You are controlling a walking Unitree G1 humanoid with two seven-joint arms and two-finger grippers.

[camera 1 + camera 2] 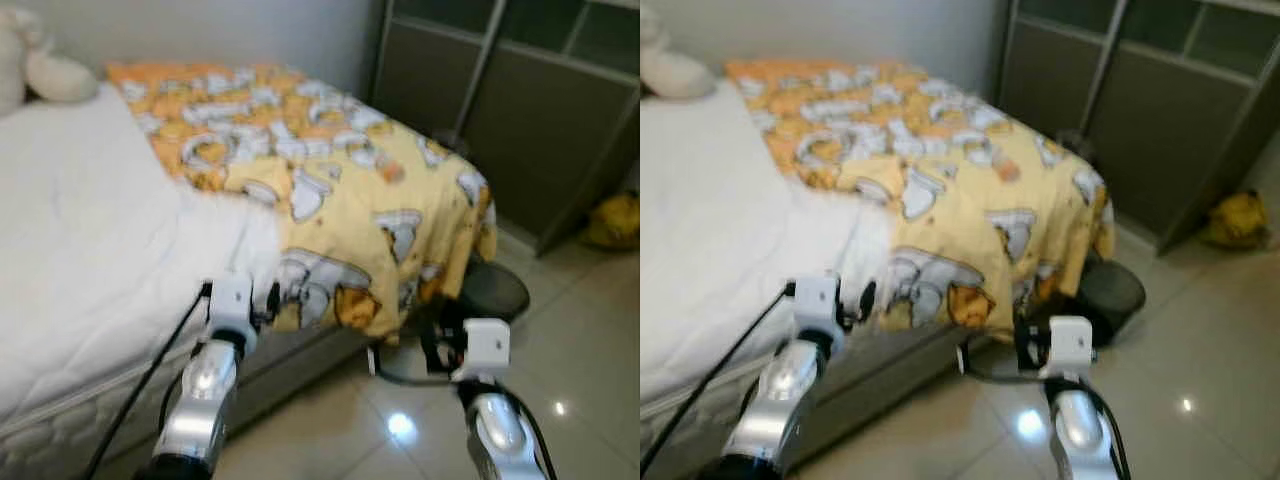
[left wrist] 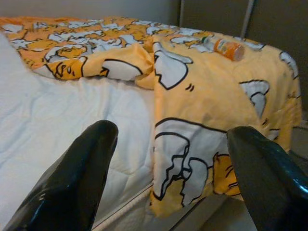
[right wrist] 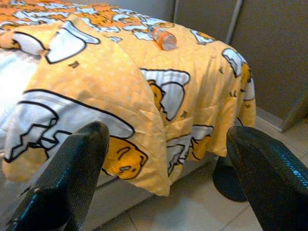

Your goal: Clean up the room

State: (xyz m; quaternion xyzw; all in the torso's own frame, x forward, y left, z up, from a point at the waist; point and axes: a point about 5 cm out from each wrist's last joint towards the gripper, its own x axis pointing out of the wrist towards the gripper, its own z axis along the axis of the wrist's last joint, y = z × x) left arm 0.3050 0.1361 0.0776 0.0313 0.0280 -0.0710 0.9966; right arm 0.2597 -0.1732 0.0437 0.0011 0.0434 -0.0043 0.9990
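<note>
A small orange bottle [image 2: 227, 48] lies on its side on the yellow cartoon-print blanket [image 1: 340, 190], near the far end of the bed [image 1: 70, 260] (in the blurred head views it is only an orange smudge). The blanket drapes over the bed's corner, leaving white mattress bare. The left hand [image 2: 168, 180] and right hand [image 3: 168, 180] both hang released, fingers spread, short of the bed's edge. A dark round object [image 1: 497, 290] on the floor is half hidden behind the blanket. Something yellow [image 1: 612, 220] sits by the cabinet [image 1: 510, 100], too blurred to identify.
</note>
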